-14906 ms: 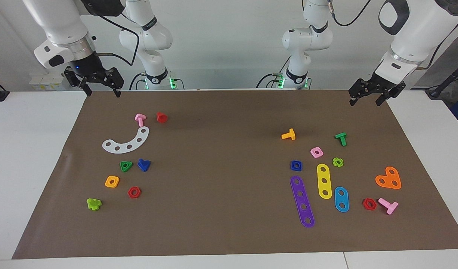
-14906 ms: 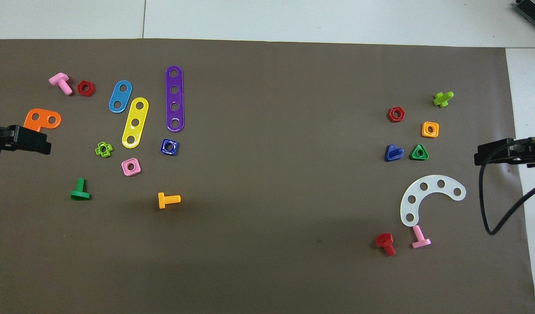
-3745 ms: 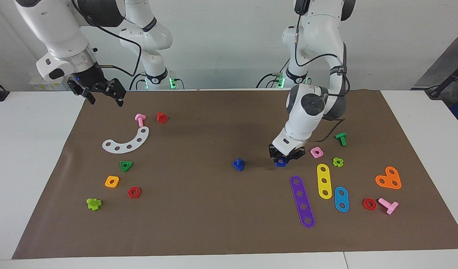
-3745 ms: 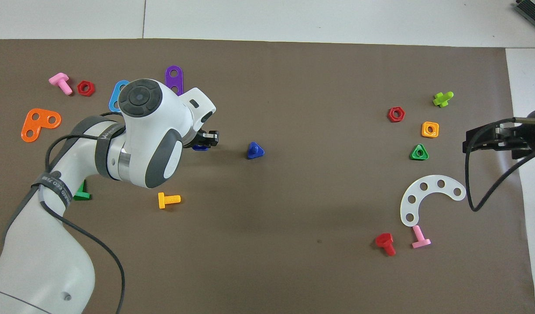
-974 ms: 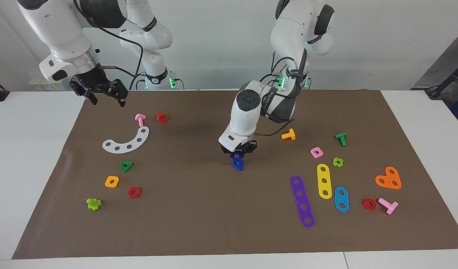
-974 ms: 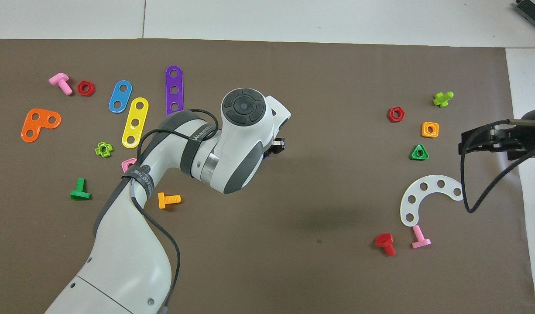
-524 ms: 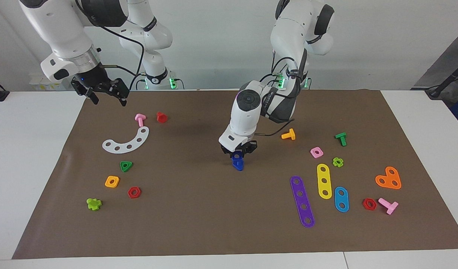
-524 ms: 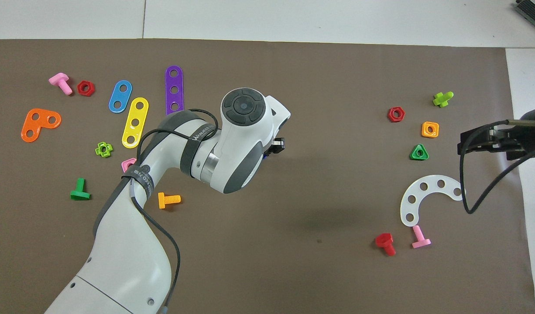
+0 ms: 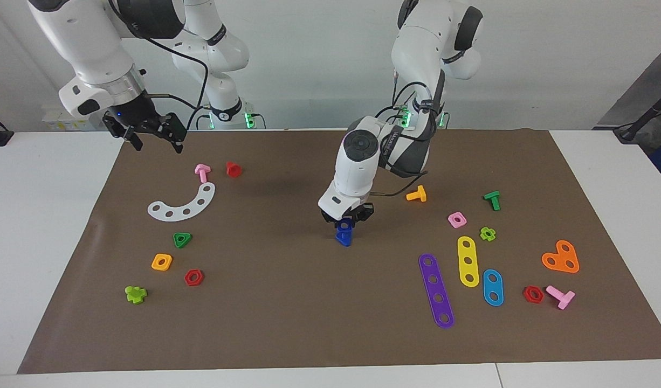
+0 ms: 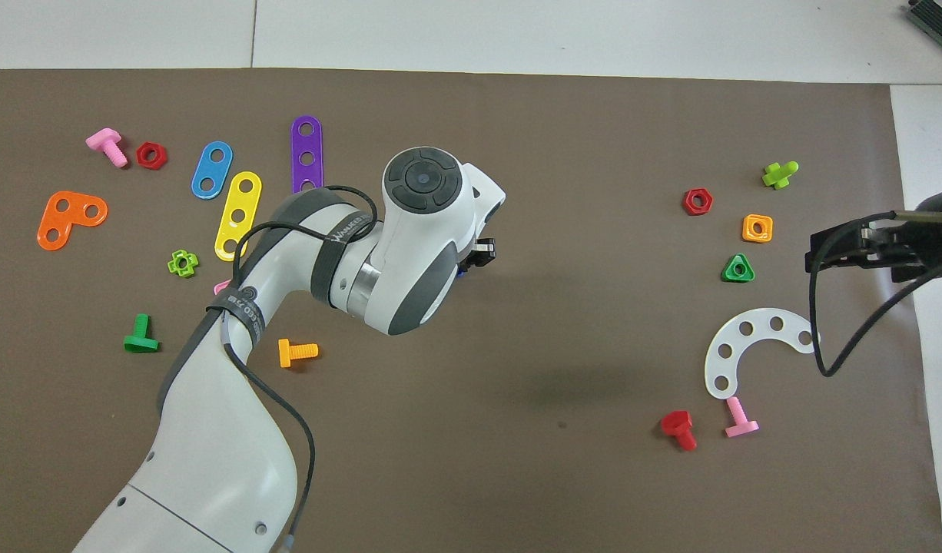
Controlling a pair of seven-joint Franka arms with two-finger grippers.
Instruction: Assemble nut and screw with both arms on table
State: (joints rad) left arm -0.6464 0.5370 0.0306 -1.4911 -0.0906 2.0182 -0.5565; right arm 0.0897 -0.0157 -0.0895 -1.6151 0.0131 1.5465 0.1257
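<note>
While the left end effector (image 9: 345,220) pinches the nut (image 9: 343,226) over the screw (image 9: 343,238), nothing crowds them.

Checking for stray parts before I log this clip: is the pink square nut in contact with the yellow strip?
No: in the facing view the pink square nut lies apart from the yellow strip, nearer to the robots, with bare brown paper between them.

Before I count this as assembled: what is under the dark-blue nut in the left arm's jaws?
The dark-blue screw stands directly under the nut, which the left gripper holds over it. Whether its shaft has entered the nut's hole is hidden.
</note>
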